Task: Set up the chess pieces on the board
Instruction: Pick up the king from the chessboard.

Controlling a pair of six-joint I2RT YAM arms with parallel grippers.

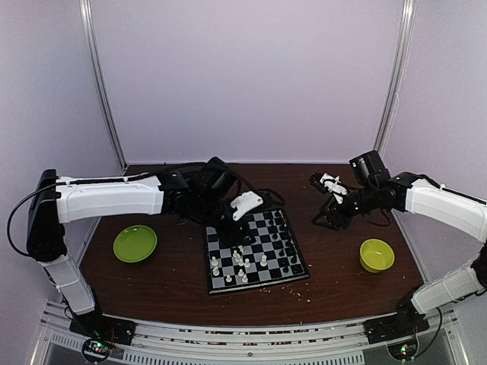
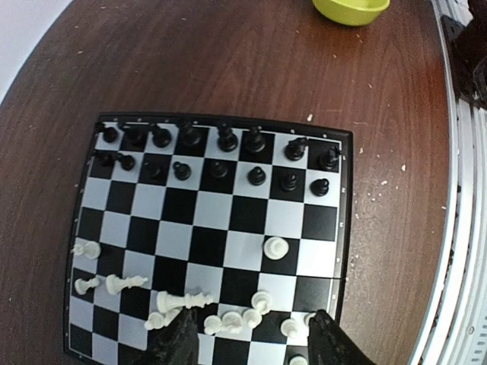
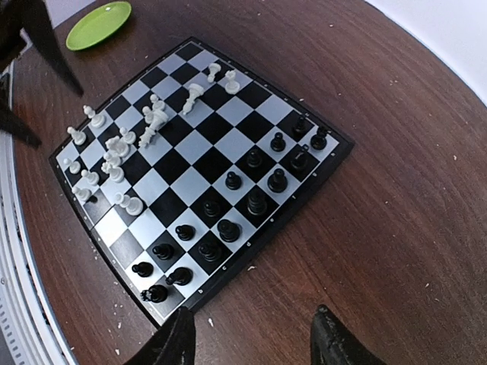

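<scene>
The board (image 1: 268, 245) lies in the middle of the table. Black chess pieces (image 2: 219, 169) stand in two rows along its far side in the left wrist view. White chess pieces (image 2: 275, 247) are scattered at the near side, some toppled, among them a tall one on its side (image 2: 183, 300). My left gripper (image 2: 255, 341) hangs open above the cluster of white pieces (image 1: 240, 258), holding nothing. My right gripper (image 3: 255, 342) is open over bare table just off the board's black-piece edge (image 3: 259, 236), nothing between its fingers (image 3: 176, 338).
A flat lime-green plate (image 1: 135, 243) sits left of the board and a lime-green bowl (image 1: 377, 255) to its right. Pale crumbs dot the wood near the board's front edge (image 1: 304, 293). The left arm (image 1: 114, 198) reaches across the table's left half.
</scene>
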